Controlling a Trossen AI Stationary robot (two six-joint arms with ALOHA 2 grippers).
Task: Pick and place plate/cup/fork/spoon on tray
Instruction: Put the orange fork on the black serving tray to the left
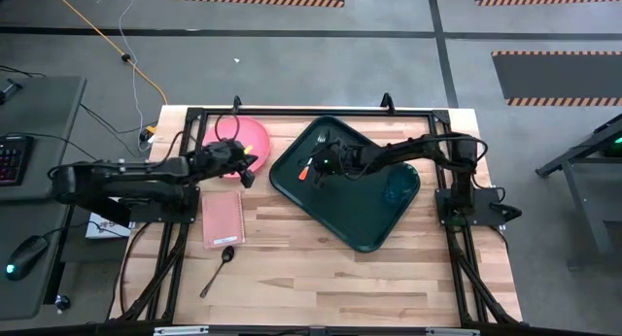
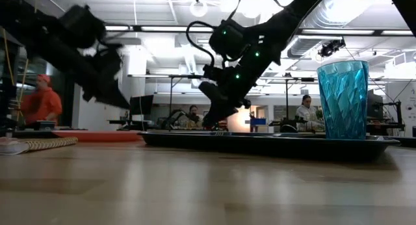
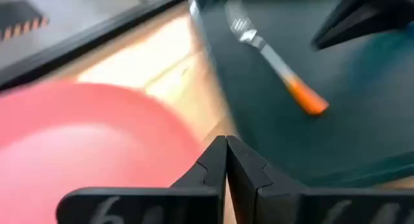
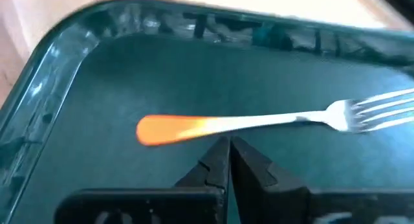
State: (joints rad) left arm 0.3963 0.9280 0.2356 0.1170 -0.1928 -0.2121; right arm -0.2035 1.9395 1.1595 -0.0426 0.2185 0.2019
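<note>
The salmon-pink plate lies flat on the table at the far left and shows in the left wrist view. The dark green tray lies right of it. The orange-handled fork lies flat on the tray's far left part. The teal cup stands upright on the tray's right part. The dark spoon lies on the table near the front left. My left gripper is shut and empty, above the plate's edge nearest the tray. My right gripper is shut, just over the tray beside the fork's shaft.
A pink rectangular slab lies on the table between the plate and the spoon. A black frame runs along the table's far edge. The near half of the table shows bare wood. People sit in the room behind.
</note>
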